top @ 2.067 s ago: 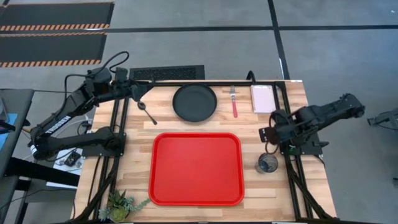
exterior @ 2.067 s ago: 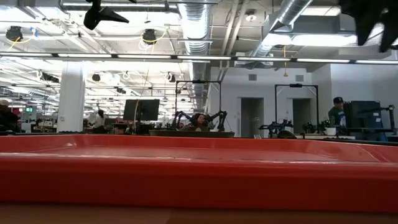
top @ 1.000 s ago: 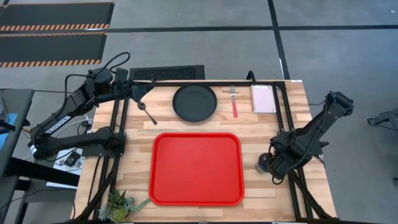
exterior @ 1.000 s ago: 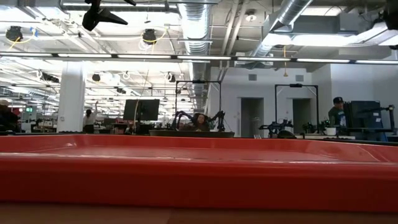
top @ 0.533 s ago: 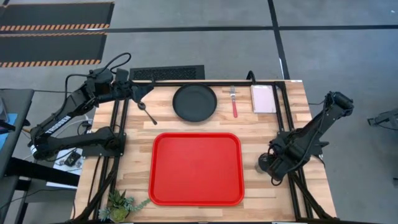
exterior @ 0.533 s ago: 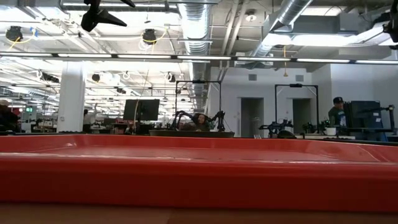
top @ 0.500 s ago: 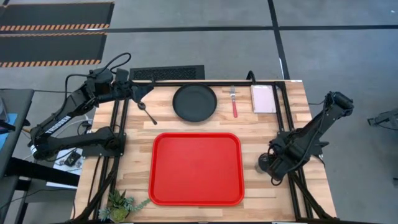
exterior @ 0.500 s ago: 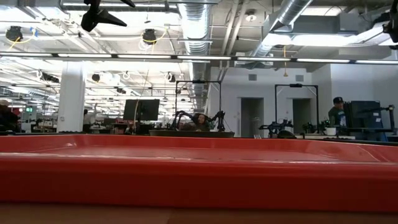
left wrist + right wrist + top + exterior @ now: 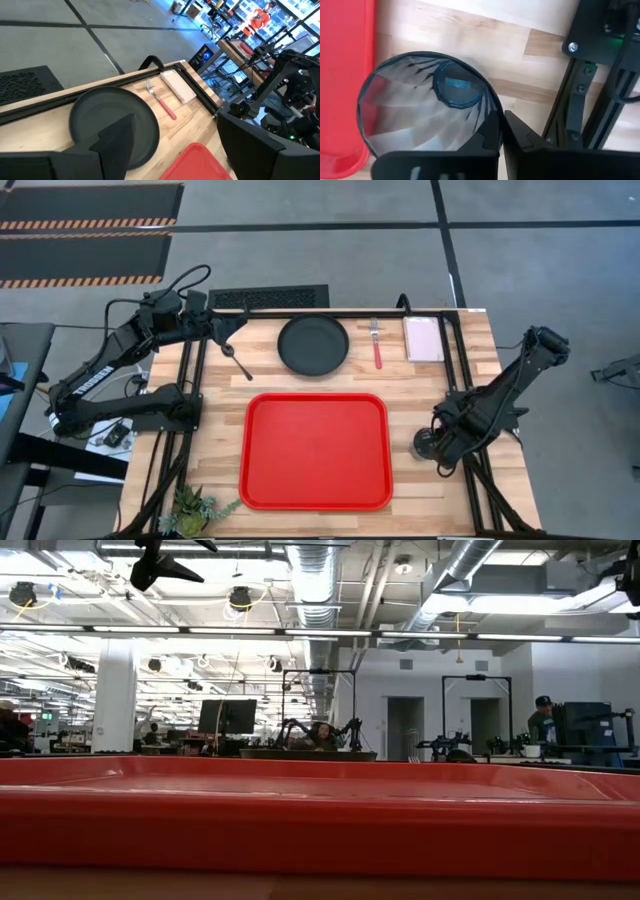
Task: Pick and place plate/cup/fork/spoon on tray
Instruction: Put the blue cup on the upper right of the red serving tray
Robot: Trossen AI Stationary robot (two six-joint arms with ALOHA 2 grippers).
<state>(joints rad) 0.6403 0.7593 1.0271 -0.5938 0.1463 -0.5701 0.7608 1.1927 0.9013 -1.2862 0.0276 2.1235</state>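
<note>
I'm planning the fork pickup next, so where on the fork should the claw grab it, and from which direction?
Probably the fork by its red handle, near the middle, coming straight down from above. It lies flat on the table, so a pinch across its narrow width suits; the plate and pale pad lie apart from it.

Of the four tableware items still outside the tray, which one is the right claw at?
The cup, alone right of the tray; the right claw pinches its rim. The plate, fork and spoon lie beyond.
</note>
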